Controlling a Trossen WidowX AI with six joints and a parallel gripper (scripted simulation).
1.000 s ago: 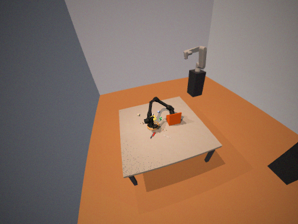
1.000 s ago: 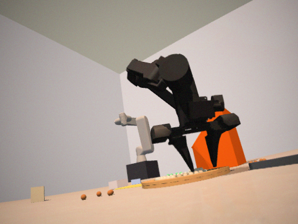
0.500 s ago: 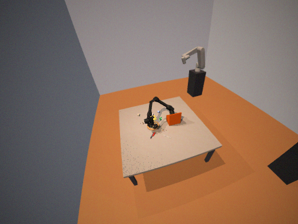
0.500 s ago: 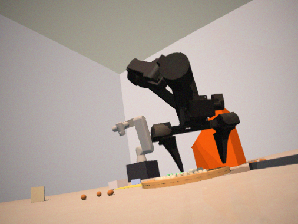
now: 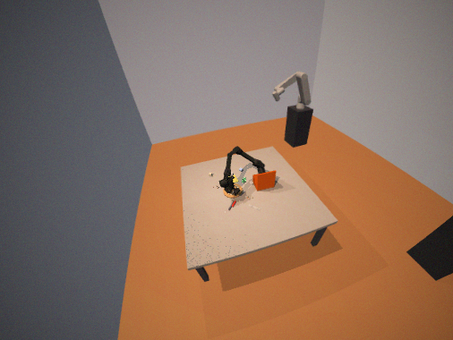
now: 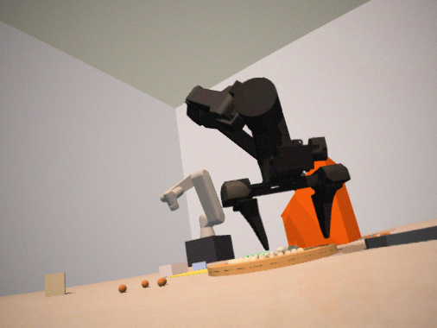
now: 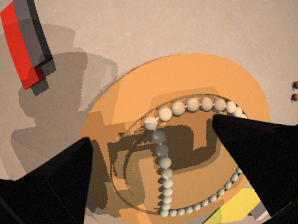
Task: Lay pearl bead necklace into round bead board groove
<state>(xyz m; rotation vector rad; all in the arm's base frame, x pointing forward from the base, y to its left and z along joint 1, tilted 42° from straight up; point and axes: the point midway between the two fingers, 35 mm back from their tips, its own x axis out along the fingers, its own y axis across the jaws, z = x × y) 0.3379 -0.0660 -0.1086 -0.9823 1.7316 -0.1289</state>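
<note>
The round orange bead board (image 5: 226,195) (image 6: 276,266) (image 7: 175,75) lies flat on the table. The pearl necklace (image 6: 276,255) (image 7: 193,104) lies on it as a closed loop. In the wrist view its top run curves along the groove's upper edge, and its lower right run curves near the rim. Its left run cuts nearly straight across the board's middle, inside the groove, whose left part is bare. My gripper (image 6: 296,242) (image 7: 153,132) is open wide and empty, its fingertips low above the board on either side of the left run. The right finger hides some right-hand beads.
A red bar (image 7: 17,50) beside a dark one lies beyond the board. A yellow piece (image 6: 187,274) (image 7: 235,206) lies close to the rim. A tall orange block (image 5: 264,181) (image 6: 302,220) stands behind. Loose orange beads (image 6: 123,288) and a tan block (image 6: 55,284) are on the table.
</note>
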